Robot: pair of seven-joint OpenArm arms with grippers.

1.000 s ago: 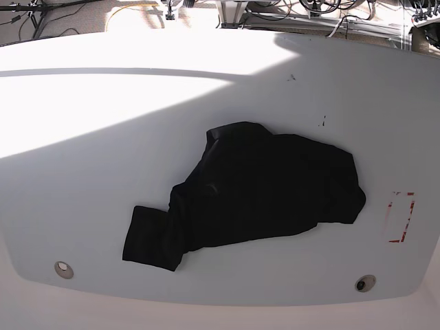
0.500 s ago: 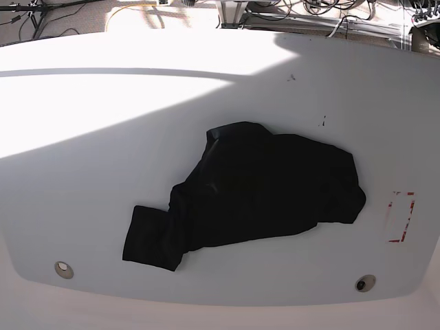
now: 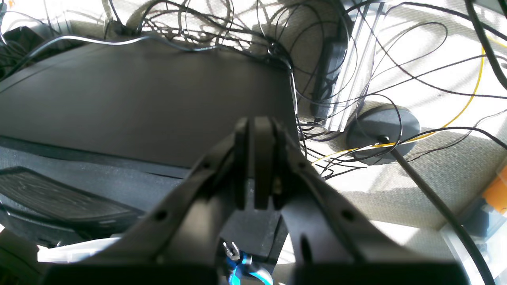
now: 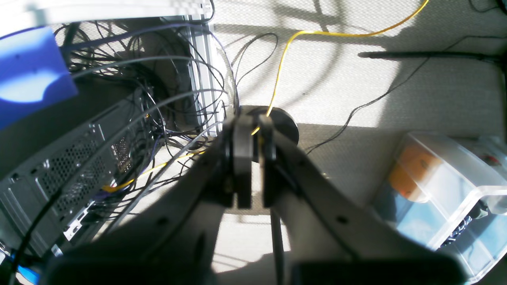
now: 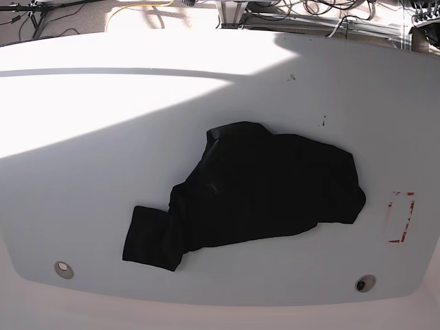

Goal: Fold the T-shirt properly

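Observation:
The black T-shirt (image 5: 258,192) lies crumpled in a heap on the white table (image 5: 103,137), right of centre in the base view, with one sleeve or flap (image 5: 148,239) sticking out toward the front left. Neither arm shows in the base view. My left gripper (image 3: 256,134) is shut with nothing between its fingers and points off the table at cables on the floor. A thin gap shows between the fingers of my right gripper (image 4: 253,130), which is shut and empty and also faces the floor. The T-shirt is out of both wrist views.
A red-outlined rectangle (image 5: 401,217) is marked near the table's right edge. Two round holes (image 5: 63,268) (image 5: 363,283) sit near the front edge. Tangled cables (image 3: 356,59), a computer case (image 4: 59,166) and a clear plastic box (image 4: 443,186) are on the floor beyond.
The T-shirt has not moved. At the top edge of the base view, dark shapes have drifted out of sight.

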